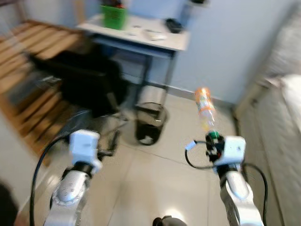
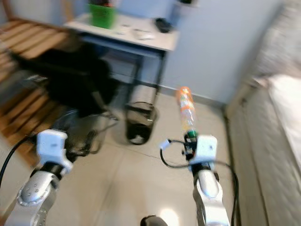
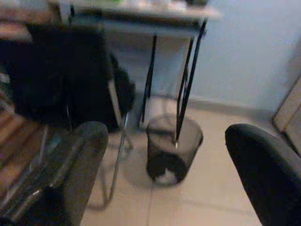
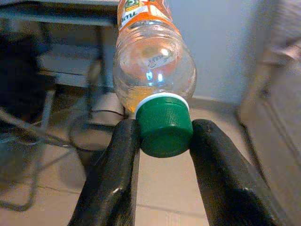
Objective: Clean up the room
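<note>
My right gripper (image 4: 162, 134) pinches the green cap of a clear plastic bottle with an orange label (image 4: 153, 70), held above the floor near the black mesh bin (image 3: 171, 150), while my left gripper's (image 3: 167, 155) fingers are wide apart, holding nothing.

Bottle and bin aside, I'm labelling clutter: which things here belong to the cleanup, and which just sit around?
Job:
plastic bottle, held by its green cap in right gripper
mesh wastebasket

Lying about:
black chair
desk
green container
</note>
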Motion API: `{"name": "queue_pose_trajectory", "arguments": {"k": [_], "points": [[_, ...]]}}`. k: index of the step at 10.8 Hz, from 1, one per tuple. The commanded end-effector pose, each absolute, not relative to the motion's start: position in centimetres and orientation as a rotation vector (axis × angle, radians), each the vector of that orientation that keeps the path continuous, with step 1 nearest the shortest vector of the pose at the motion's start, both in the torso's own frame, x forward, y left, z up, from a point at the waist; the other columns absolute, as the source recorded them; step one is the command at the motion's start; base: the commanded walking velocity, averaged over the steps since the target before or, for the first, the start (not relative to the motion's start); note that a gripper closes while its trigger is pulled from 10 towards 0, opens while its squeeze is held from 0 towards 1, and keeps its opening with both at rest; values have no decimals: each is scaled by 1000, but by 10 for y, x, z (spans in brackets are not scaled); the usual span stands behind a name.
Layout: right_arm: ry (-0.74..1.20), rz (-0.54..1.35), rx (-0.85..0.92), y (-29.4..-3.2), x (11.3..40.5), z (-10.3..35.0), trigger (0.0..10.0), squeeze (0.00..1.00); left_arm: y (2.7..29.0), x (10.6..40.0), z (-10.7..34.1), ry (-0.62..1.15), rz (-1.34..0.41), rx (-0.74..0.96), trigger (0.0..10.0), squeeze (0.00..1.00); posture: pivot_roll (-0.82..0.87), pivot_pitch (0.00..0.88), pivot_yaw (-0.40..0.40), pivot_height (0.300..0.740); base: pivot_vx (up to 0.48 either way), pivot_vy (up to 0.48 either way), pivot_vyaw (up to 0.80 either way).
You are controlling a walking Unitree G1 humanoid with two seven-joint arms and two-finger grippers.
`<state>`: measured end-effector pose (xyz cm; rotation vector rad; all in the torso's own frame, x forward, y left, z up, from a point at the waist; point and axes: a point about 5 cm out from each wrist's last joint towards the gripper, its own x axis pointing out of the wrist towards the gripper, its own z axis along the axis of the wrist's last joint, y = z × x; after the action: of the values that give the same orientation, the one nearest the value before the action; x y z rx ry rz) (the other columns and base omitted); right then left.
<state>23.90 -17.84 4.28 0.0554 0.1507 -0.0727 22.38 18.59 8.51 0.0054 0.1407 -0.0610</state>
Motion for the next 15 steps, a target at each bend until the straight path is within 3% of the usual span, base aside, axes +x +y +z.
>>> {"name": "queue_pose_trajectory", "arguments": {"k": [1, 3, 6, 10, 15], "points": [[103, -141, 88, -188, 240, 51, 10000, 0, 196, 222, 75, 191, 16, -27, 10000, 0, 24, 0, -34, 714, 0, 0, -750], [106, -175, 98, -191, 236, 48, 10000, 0, 201, 221, 70, 216, 63, -15, 10000, 0, 10, 0, -21, 714, 0, 0, -747], [123, -127, 59, -180, 240, 46, 10000, 0, 183, 231, 86, 108, -91, 90, 10000, 0, 30, 0, -43, 714, 95, 0, -156], [121, -97, 39, -179, 247, 47, 10000, 0, 167, 233, 99, 30, -177, 131, 10000, 0, 45, 0, -54, 714, 442, 0, 0], [130, -45, 56, -173, 251, 44, 10000, 0, 169, 241, 101, 21, -165, 112, 10000, 0, 45, 0, -39, 714, 445, 0, 0]]}}
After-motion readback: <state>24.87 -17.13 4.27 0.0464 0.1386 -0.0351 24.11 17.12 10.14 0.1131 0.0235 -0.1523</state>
